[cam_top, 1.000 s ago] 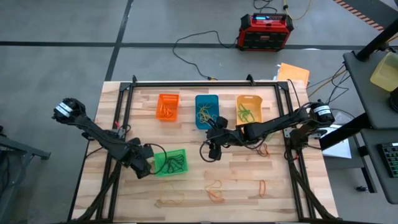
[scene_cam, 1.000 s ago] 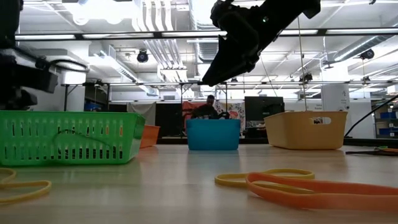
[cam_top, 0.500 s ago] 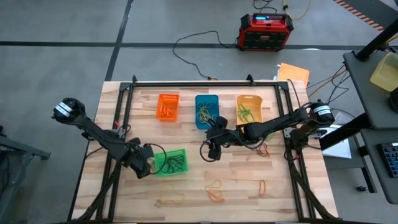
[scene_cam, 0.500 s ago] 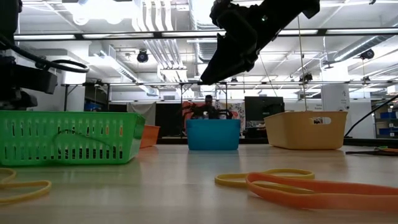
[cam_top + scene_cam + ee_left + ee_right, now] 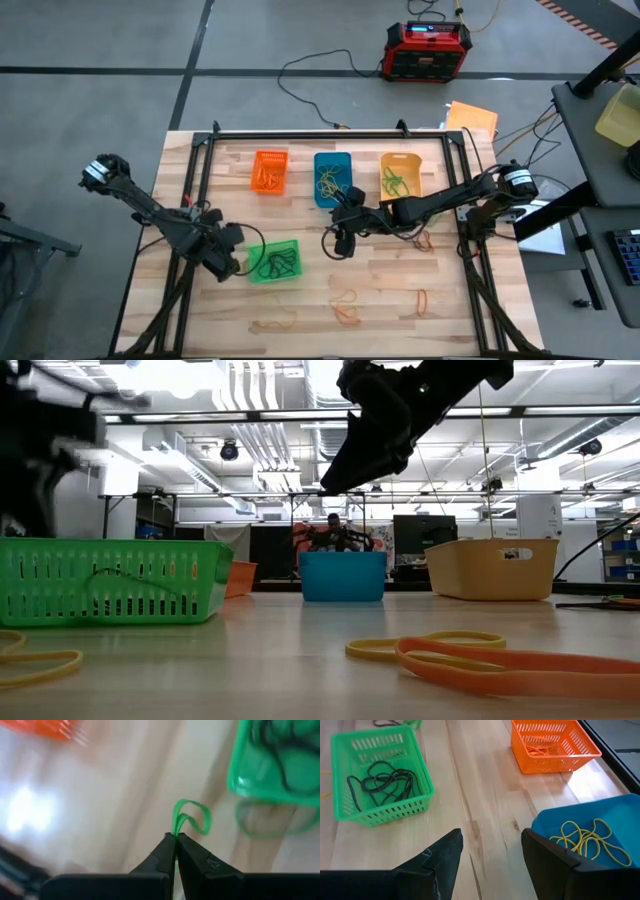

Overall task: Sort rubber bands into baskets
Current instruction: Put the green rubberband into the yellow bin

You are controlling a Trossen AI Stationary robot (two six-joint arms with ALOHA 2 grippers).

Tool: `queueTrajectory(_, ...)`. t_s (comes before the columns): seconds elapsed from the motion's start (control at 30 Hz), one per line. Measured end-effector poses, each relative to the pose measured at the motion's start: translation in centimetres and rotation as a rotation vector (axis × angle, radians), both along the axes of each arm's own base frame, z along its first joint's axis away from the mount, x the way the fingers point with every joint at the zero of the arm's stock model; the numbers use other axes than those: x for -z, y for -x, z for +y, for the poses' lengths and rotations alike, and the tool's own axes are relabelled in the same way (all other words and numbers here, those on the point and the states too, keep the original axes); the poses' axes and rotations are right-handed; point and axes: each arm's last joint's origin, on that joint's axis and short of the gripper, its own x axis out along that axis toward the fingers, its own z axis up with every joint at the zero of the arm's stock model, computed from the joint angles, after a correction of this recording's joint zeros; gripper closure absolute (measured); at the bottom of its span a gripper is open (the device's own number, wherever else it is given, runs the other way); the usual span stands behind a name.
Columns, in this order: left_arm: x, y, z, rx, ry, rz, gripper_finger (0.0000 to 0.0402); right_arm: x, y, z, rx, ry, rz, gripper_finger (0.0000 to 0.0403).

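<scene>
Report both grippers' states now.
Left gripper: shut on a green rubber band, beside the green basket.
Right gripper: open, holding nothing.

two dark jointed arms, silver-capped base joints, black cables looped alongside, matte black wedge-shaped fingers point(image 5: 445, 855)

The left arm reaches in from nine o'clock with its left gripper point(image 5: 175, 840) low at seven o'clock, jaws pinched together — the right gripper point(image 5: 490, 852) hangs near centre, jaws spread wide.
</scene>
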Motion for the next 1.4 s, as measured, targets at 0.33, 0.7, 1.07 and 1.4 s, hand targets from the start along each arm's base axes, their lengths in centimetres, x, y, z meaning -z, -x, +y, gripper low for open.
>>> queueTrajectory(0.33, -7.2, -1.3, 0.3, 0.07, -0.298, -0.331, 0.0401, -0.8, -0.6, 0.1, -0.041, 0.039, -0.086, 0.0204)
queueTrajectory(0.7, -10.3, -3.8, -0.5, 0.25, -0.495, -0.498, 0.0402, -2.5, -1.5, 0.4, -0.166, 0.156, -0.265, 0.0204)
queueTrajectory(1.07, -9.0, -7.3, 1.6, 0.372, -0.416, -0.517, 0.0402, -2.5, -1.5, 0.5, -0.16, 0.117, -0.27, 0.0204)
queueTrajectory(1.4, -6.7, -8.8, 3.0, 0.393, -0.469, -0.651, 0.0401, -2.4, -1.7, -0.5, -0.084, -0.109, -0.313, 0.0204)
